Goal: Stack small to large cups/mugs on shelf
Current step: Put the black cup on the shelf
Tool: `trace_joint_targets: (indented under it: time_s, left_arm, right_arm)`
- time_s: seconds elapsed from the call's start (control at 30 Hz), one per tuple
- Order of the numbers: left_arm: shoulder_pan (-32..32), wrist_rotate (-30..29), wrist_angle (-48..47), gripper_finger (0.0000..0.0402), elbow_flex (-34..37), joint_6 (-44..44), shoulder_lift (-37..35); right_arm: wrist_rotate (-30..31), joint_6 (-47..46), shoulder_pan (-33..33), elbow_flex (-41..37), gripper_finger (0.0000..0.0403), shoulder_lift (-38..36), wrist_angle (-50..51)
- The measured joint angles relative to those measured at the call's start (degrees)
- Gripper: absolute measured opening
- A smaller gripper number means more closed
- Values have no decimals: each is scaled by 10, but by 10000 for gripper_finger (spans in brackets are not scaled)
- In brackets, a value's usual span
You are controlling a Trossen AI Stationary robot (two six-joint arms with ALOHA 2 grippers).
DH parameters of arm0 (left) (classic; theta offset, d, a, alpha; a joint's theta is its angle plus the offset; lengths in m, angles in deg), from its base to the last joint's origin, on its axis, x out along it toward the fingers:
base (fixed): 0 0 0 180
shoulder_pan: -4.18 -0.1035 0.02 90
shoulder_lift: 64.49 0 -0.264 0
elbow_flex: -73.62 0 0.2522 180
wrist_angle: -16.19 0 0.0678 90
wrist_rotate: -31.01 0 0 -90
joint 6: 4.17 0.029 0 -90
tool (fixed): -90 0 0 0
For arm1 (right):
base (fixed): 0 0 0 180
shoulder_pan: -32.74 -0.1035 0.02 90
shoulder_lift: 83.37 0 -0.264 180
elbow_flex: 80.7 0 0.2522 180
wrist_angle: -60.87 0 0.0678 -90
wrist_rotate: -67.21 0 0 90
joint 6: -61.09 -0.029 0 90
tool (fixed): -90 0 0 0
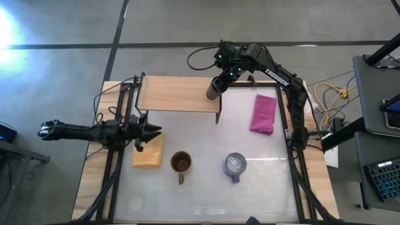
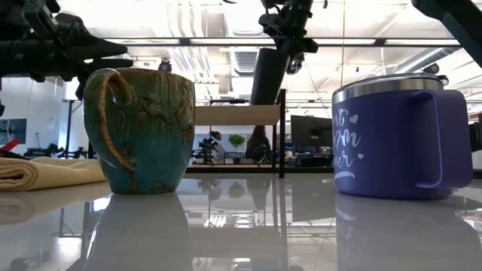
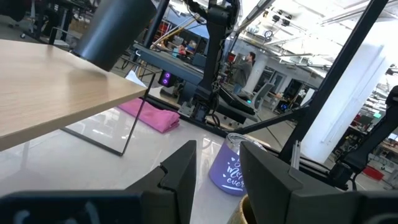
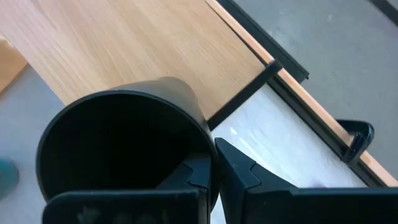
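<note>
The small black cup [image 1: 214, 89] is in my right gripper [image 4: 214, 171], over the right end of the light-wood shelf [image 1: 178, 94]. It also shows in the low view [image 2: 267, 75] and in the left wrist view [image 3: 115, 28]. The olive-brown mug [image 1: 181, 162] and the purple mug [image 1: 235, 165] stand upright on the table, in front of the shelf. My left gripper [image 1: 150, 131] is open and empty, level above the yellow-tan pad [image 1: 148, 155], left of the olive-brown mug. My right gripper holds the black cup by its rim [image 4: 208, 146], one finger inside the cup and one outside, on the wall between them. The fingers come from above, pointing down. The cup hangs slightly tilted, mouth up; I cannot tell whether its base [image 2: 263, 99] touches the shelf.
A pink cloth [image 1: 264, 114] lies on the table to the right of the shelf. The shelf stands on thin black legs [image 2: 282, 135] at the far side of the table. Black frame rails [image 1: 290, 119] run along the table's left and right edges.
</note>
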Motion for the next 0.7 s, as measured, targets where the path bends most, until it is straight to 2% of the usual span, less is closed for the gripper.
trace_joint_targets:
  time_s: [0.37, 0.7]
  left_arm:
    - [0, 0, 0, 109, 0, 0, 0]
    - [0, 0, 0, 109, 0, 0, 0]
  right_arm:
    - [0, 1, 0, 0, 9, 0, -3]
    - [-34, 15, -2, 0, 16, 1, -34]
